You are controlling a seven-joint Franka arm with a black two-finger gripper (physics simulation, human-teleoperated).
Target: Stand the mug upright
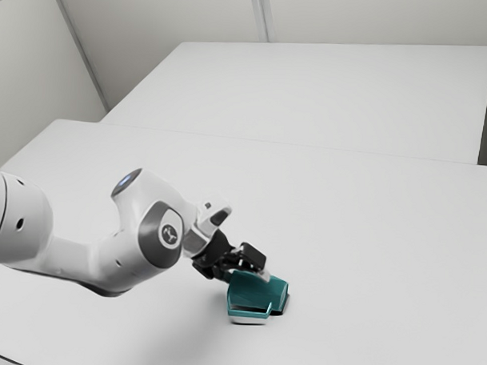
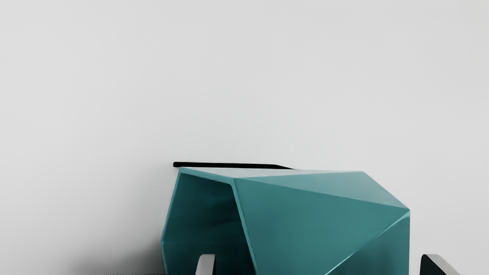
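Exterior view first: the pale surface (image 1: 370,227) spreads wide, with the white arm (image 1: 137,243) reaching over it from the view's left. From where I stand, the mug (image 1: 254,292) lies on its side on that surface, its handle (image 1: 249,316) low and turned toward the camera, so the wanted pose isn't reached. In the wrist view its mouth (image 2: 208,221) opens out sideways, not up.

Smaller than the arm, the black pincer (image 1: 247,275) is right at the mug, open and gripping nothing: one fingertip (image 2: 206,264) stands at the mouth, the other just past the base end. Whether either touches, I can't tell.

What's left, I'd judge, is the righting itself: getting a purchase, tipping the mug onto its base, and leaving it standing free.
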